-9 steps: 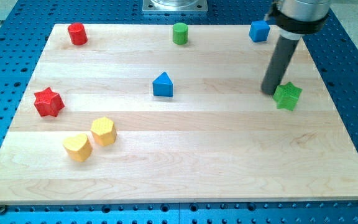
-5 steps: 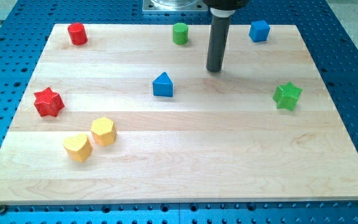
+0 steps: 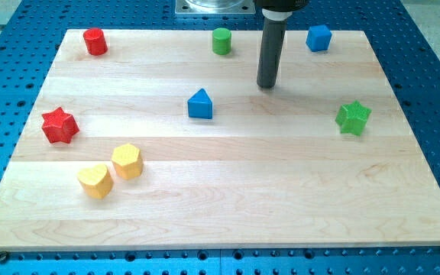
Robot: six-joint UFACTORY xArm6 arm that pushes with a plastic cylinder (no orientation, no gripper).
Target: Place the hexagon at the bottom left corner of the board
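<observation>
The yellow hexagon (image 3: 127,161) lies on the wooden board (image 3: 228,206) at the lower left, touching or nearly touching a yellow heart-shaped block (image 3: 95,180) to its lower left. My tip (image 3: 266,85) rests on the board in the upper middle, far to the upper right of the hexagon. The tip stands to the right of the blue triangle (image 3: 200,104) and touches no block.
A red star (image 3: 59,125) lies at the left edge, above the yellow blocks. A red cylinder (image 3: 94,41), a green cylinder (image 3: 221,40) and a blue cube (image 3: 318,37) line the top edge. A green star (image 3: 353,118) lies at the right.
My tip moved from beside the green star leftward and up to the upper middle, then shifted slightly right. No block has moved.
</observation>
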